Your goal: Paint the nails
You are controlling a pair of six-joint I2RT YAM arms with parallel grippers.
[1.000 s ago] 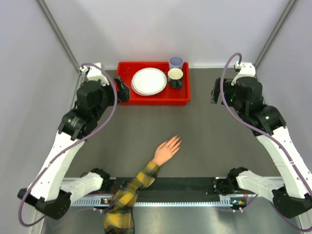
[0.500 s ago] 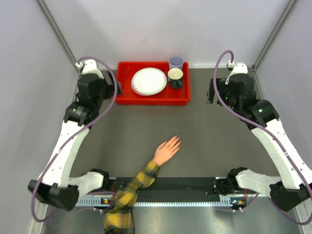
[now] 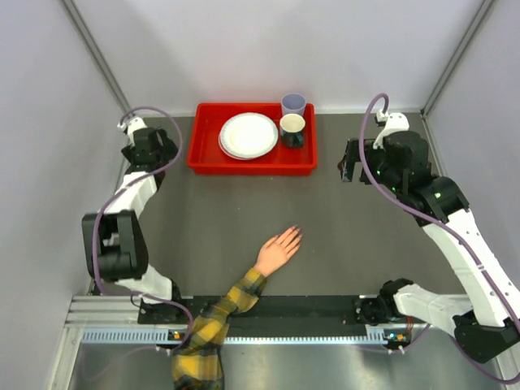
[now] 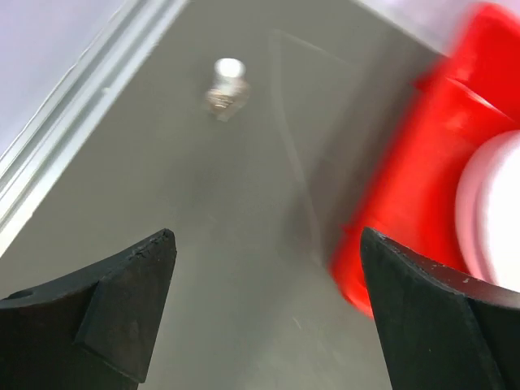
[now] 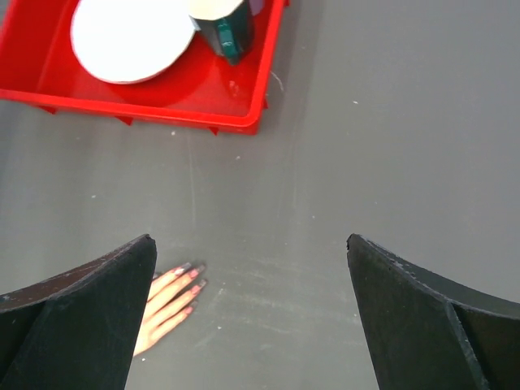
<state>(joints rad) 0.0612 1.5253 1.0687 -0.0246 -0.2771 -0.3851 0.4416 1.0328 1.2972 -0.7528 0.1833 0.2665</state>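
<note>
The left end effector (image 4: 268, 240) has matt black fingers. Ahead of them, slightly left, stands a small bottle (image 4: 225, 84), clear to silvery and blurred, on the dull grey table (image 4: 244, 203). To their right is the bright red tray (image 4: 422, 162).

The right end effector (image 5: 252, 244) is black-fingered too. Ahead of it and to the left, the red tray holds a white plate (image 5: 130, 36) and a dark green cup (image 5: 227, 36) with a cream inside. A pale lilac cup (image 3: 293, 103) sits farther off.

Beside its left finger lies the pale peach mannequin hand (image 5: 166, 305), the nails (image 5: 193, 289) pinkish. The sleeve (image 3: 213, 323) is yellow-and-black plaid. The arms (image 3: 471, 252) are white and black, with mauve cables (image 3: 372, 134).
</note>
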